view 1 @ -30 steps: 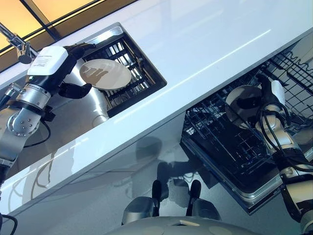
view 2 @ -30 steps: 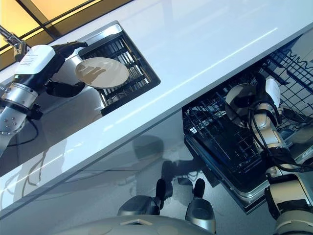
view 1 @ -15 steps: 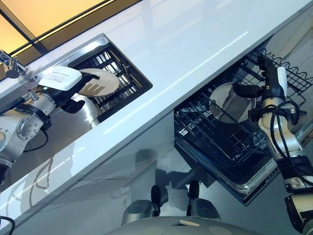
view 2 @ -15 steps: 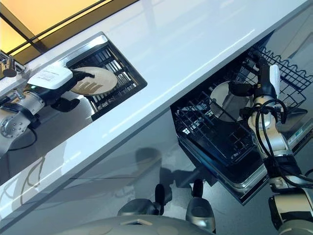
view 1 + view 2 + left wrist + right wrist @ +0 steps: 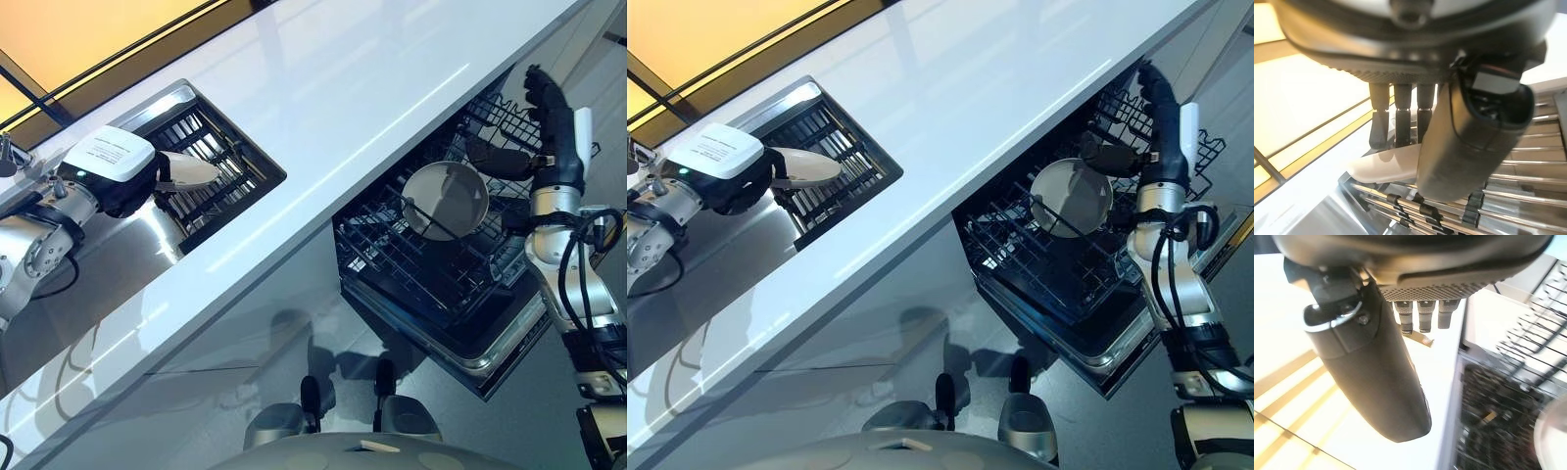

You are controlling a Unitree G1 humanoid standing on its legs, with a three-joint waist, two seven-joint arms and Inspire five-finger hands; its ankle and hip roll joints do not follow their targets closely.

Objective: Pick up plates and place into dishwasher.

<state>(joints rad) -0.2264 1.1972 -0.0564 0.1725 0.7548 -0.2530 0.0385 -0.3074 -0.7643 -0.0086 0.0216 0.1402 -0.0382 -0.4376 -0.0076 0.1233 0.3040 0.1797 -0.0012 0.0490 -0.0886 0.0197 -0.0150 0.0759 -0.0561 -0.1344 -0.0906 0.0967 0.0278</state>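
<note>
My left hand [image 5: 110,172] hangs over the sink's black dish rack [image 5: 217,192] and is shut on a white plate [image 5: 193,170], seen almost edge-on. In the left wrist view the thumb [image 5: 1469,147] lies on the plate [image 5: 1382,166] and the fingers curl behind it. A second, round grey plate [image 5: 453,194] stands tilted in the pulled-out dishwasher rack [image 5: 411,264]. My right hand [image 5: 554,125] is just right of that plate and above it, apart from it. Its fingers are straight and its thumb [image 5: 1376,362] stands out, holding nothing.
A long white counter [image 5: 343,98] runs diagonally between the sink and the dishwasher. The steel sink basin [image 5: 118,264] lies beside the dish rack. An upper wire basket [image 5: 509,113] sits behind my right hand. The dishwasher's open door [image 5: 490,345] juts out below the rack.
My right hand has moved away from the grey plate, standing in the dishwasher rack, and has risen with fingers still straight. The left hand has tilted its plate nearly edge-on. The camera has shifted.
</note>
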